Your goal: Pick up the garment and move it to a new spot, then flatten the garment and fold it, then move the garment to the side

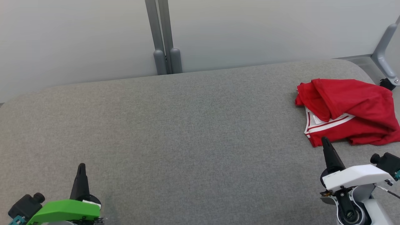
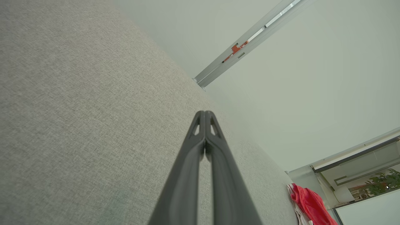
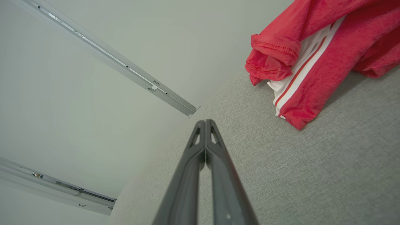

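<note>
The counter (image 1: 187, 131) is covered in coarse grey woven cloth, matt. The garment (image 1: 353, 106) is soft red cloth with white trim, also matt. My jaws are smooth, dull dark plastic. My left cover (image 1: 67, 210) and right cover (image 1: 356, 175) are smooth plastic with a slight sheen. The post (image 1: 162, 37) looks like painted metal.

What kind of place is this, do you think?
Probably an indoor lab or office test area: a grey cloth-covered table, plain pale partition walls joined by a metal post, and a single red garment on it.

Crumpled red fabric garment (image 1: 350, 109) on far right of grey cloth-covered table (image 1: 187, 131); right gripper (image 1: 324, 140) just before it, left gripper (image 1: 81, 166) well apart at near left.
</note>
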`<state>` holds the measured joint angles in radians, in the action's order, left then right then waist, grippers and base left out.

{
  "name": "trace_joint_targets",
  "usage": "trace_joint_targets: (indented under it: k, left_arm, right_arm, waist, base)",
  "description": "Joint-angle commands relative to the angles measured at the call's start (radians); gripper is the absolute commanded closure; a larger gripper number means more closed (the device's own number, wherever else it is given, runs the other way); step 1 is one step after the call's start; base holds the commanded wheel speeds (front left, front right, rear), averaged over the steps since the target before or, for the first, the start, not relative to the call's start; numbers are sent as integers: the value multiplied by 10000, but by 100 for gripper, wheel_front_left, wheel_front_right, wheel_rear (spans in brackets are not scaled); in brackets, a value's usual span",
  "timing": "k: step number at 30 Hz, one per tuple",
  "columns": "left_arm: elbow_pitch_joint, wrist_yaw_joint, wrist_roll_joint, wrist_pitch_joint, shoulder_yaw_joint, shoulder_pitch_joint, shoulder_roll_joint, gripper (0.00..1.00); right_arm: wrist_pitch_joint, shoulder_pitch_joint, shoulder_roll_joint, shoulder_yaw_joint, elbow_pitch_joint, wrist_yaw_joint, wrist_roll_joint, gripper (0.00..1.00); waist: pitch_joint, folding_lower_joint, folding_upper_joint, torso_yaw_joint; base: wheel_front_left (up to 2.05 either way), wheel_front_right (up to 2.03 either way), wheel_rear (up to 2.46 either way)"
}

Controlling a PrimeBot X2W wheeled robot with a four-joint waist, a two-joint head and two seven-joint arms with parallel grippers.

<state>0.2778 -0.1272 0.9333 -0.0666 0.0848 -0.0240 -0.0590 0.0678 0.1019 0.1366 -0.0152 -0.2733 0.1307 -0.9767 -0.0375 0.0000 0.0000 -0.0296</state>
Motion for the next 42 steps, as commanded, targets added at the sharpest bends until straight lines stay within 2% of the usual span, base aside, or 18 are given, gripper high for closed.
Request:
trace_joint_targets:
  k: [1, 42]
  left_arm:
    - [-140, -24, 297, 75, 44, -327, -39, 100]
    - [-271, -43, 4271, 1156, 218, -696, 34, 100]
  right_arm:
    - [-83, 161, 2, 100, 155, 5, -294, 100]
    - [-1163, 127, -527, 855, 259, 4, -4001, 100]
  waist:
    - [8, 0, 0, 6]
    - [218, 0, 0, 159]
  base:
    - [0, 0, 0]
    - [0, 0, 0]
